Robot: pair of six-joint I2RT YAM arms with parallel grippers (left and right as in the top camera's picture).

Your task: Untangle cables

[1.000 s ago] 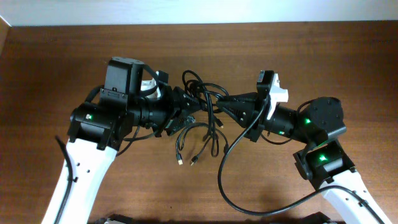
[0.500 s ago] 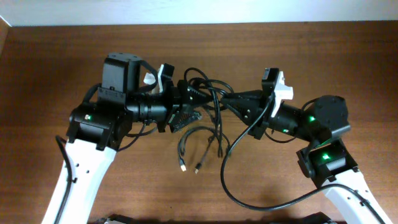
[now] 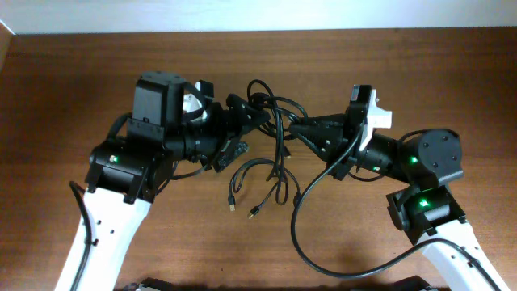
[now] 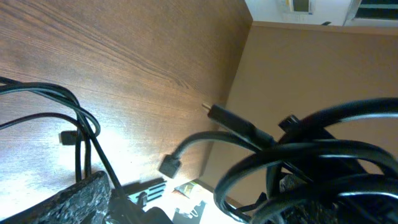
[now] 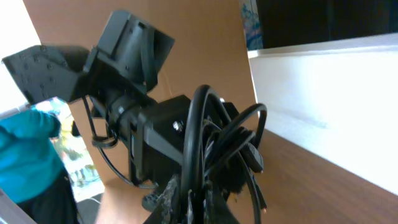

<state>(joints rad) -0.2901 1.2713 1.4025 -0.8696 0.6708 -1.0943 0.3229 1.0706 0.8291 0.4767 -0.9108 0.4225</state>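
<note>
1. Several thin black flexible cables [image 3: 275,109] hang in a knotted bunch between the two grippers, lifted off the brown wooden table [image 3: 388,73].
2. The left gripper [image 3: 242,121] points toward the bunch, which lies just past its tip on the side toward the other arm.
3. From the left wrist camera, one textured dark finger [image 4: 81,199] shows at the bottom edge, with two strands crossing just above it. The thick loops of the cables [image 4: 311,155] crowd the far side of the view. This gripper is spread wide.
4. The right gripper [image 3: 297,129] meets the bunch from the opposite side. From its own camera, its rough-padded fingers [image 5: 168,199] are pressed close, pinching strands of the cables [image 5: 202,124] that rise straight out of the right gripper [image 5: 189,208] in tall loops.
5. Below both grippers, loose strands droop toward the table and end in two small plug ends [image 3: 233,207], one beside the other, well apart from either fingertip.
6. A further black plug with a silvery tip [image 4: 221,115] juts out just ahead of the left gripper.
</note>
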